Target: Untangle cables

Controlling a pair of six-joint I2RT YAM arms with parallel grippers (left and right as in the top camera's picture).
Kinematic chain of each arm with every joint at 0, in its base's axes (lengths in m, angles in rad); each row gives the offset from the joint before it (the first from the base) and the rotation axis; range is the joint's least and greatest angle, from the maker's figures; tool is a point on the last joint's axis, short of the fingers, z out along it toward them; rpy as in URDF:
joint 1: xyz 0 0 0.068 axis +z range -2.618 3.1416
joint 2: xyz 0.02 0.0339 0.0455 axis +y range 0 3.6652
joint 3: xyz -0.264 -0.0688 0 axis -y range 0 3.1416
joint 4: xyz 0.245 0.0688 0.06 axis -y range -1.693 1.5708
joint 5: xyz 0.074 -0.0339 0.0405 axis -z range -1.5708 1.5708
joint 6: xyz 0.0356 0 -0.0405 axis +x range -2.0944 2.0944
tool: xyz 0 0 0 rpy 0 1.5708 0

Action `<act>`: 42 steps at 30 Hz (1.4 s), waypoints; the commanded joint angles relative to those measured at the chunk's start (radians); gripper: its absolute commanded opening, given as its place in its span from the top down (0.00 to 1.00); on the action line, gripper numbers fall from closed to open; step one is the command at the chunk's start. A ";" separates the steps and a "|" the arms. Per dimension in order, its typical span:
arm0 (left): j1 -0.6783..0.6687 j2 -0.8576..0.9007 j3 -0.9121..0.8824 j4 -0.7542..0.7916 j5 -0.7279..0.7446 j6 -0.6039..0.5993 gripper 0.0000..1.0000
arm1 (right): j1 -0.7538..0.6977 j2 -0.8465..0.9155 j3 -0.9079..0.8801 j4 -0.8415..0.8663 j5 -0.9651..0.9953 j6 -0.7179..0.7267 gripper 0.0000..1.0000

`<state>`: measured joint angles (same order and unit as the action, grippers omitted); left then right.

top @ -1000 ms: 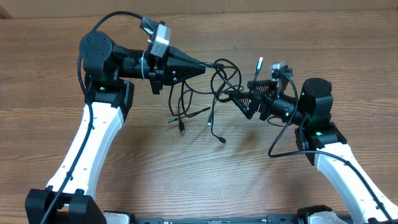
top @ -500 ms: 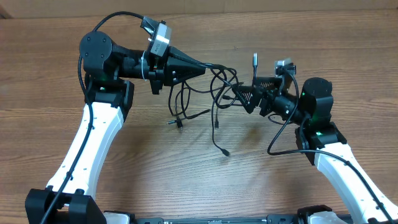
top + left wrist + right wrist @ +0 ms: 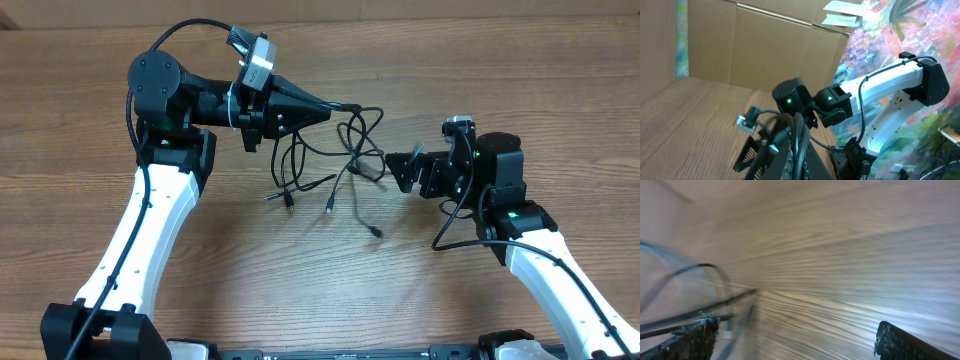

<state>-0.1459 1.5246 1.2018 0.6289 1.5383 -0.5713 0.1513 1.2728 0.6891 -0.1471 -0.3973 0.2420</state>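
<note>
Overhead view: bright, even lighting; sharp focus; soft shadows beneath the cables (image 3: 352, 160). Left wrist view: evenly lit, sharp. Right wrist view: heavy motion blur, glare at lower right.

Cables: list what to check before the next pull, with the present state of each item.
1. Left gripper shut on the cables: ok, strands run out from its tip.
2. Right gripper open for a new grasp: ok, jaws stand wide apart in the right wrist view.
3. Right gripper apart from every strand: cannot tell, one strand passes close by it and the wrist view is blurred.
4. Tangle undone: not ok, loops cross one another just below the left gripper.
5. Plug ends free of both arms: not ok, one is at the right gripper's fingers.
</note>
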 commanded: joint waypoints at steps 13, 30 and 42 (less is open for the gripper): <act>0.002 -0.008 0.011 0.032 0.025 -0.005 0.96 | -0.002 -0.001 0.011 -0.099 0.262 -0.014 0.00; 0.024 -0.007 0.011 0.027 0.043 0.018 0.96 | -0.002 -0.001 0.011 0.417 -0.153 -0.008 0.00; -0.003 -0.007 0.011 0.027 0.042 0.027 0.96 | 0.000 -0.001 0.011 0.444 -0.418 -0.016 0.00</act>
<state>-0.1333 1.5246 1.2018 0.6518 1.5623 -0.5697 0.1513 1.2743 0.6880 0.2916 -0.7193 0.2340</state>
